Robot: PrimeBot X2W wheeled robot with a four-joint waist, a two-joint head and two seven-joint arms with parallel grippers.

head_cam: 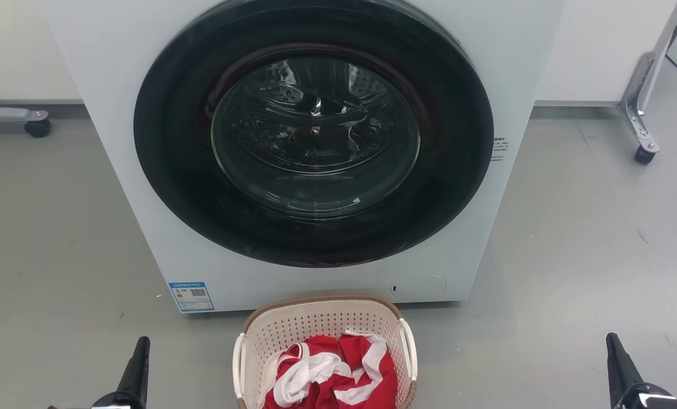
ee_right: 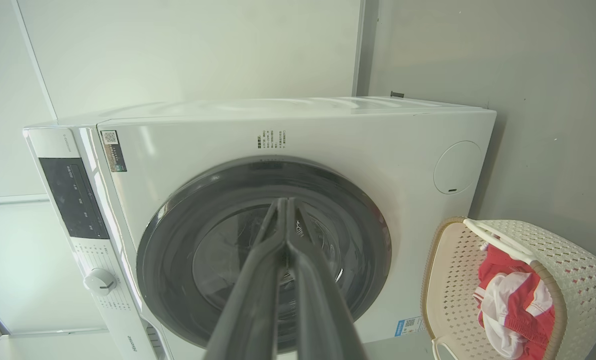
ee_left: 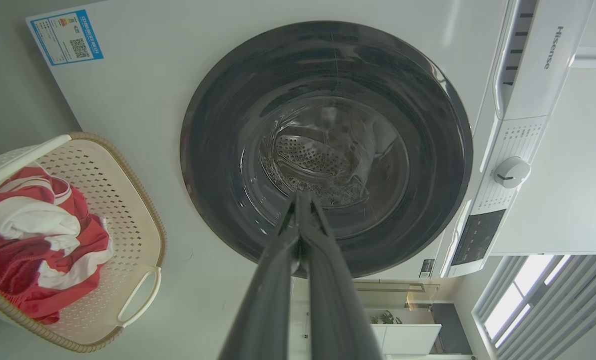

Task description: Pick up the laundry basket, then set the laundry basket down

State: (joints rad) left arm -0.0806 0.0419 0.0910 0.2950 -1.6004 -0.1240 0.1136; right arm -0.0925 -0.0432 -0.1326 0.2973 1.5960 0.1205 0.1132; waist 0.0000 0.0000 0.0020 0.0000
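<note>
The laundry basket (head_cam: 315, 325) is seen standing on the floor (head_cam: 571, 255) directly before the washer (head_cam: 116, 170), its far brown rim close to the washer's base, though contact cannot be told; a red and white garment (head_cam: 332, 375) is heaped inside it. The left tool (ee_left: 300, 200) and the right tool (ee_right: 283, 202) are each held with fingers pressed together, nothing pinched between them; both are placed well apart from the basket, one to either side.

Several failures may be expected from here; the fingers must be spread before any grasp, or the thin white side handles (head_cam: 410, 349) would only be pushed away; if one side were raised ahead of the other, the basket would be tilted and the garment might be tipped out; if it were swung forward during the lift, the far rim could be knocked against the washer front or its round door (head_cam: 315, 130).

Open floor is offered on both sides of the basket; wheeled frame legs (head_cam: 645, 150) are found only far off near the wall; room is tightest on the washer side.
</note>
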